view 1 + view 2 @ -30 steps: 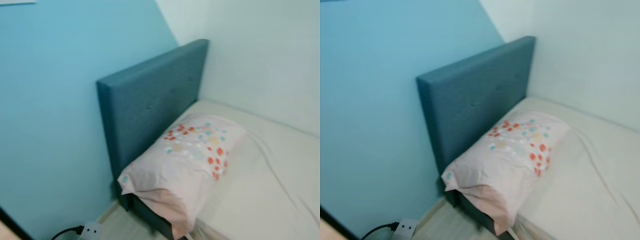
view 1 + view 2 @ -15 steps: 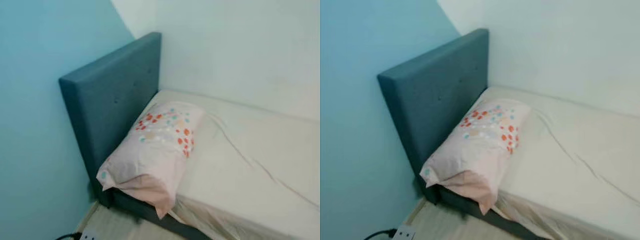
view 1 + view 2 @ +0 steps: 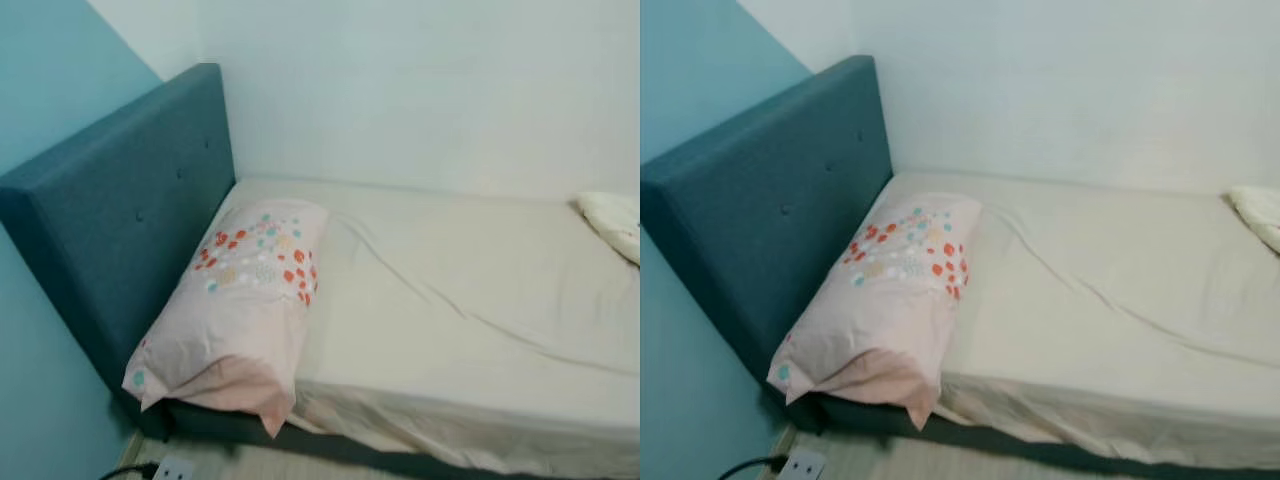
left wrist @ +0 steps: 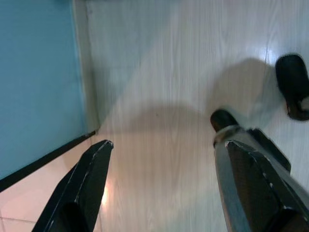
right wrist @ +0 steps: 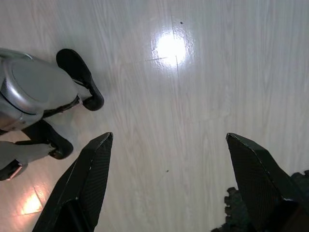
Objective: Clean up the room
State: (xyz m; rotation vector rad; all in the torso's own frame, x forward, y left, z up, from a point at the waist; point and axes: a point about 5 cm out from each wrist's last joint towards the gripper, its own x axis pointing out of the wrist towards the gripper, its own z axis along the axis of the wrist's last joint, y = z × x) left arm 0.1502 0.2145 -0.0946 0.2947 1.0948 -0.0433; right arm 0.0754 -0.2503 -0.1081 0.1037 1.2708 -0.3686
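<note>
Head camera, both eyes: a single bed point(image 3: 480, 300) with a cream sheet stands in the corner of a room, its long side against a white wall point(image 3: 420, 90). A padded blue headboard point(image 3: 110, 220) stands at the robot's left, against a light blue wall point(image 3: 45, 70). A pale pink pillow point(image 3: 235, 310), printed with red and teal spots, lies at the head of the bed, touching the headboard, one corner hanging over the mattress edge. A crumpled cream cloth point(image 3: 615, 220) lies on the bed at the far right. A white power strip point(image 3: 803, 465) with a black cord sits on the floor beside the headboard.

Left wrist camera: the left gripper point(image 4: 164, 188) hangs over pale wood floor point(image 4: 159, 96) beside the blue wall, fingers spread wide, holding nothing.

Right wrist camera: the right gripper point(image 5: 169, 186) hangs over the glossy floor, fingers spread wide, empty. A dark fuzzy thing point(image 5: 236, 212) shows beside one finger.
</note>
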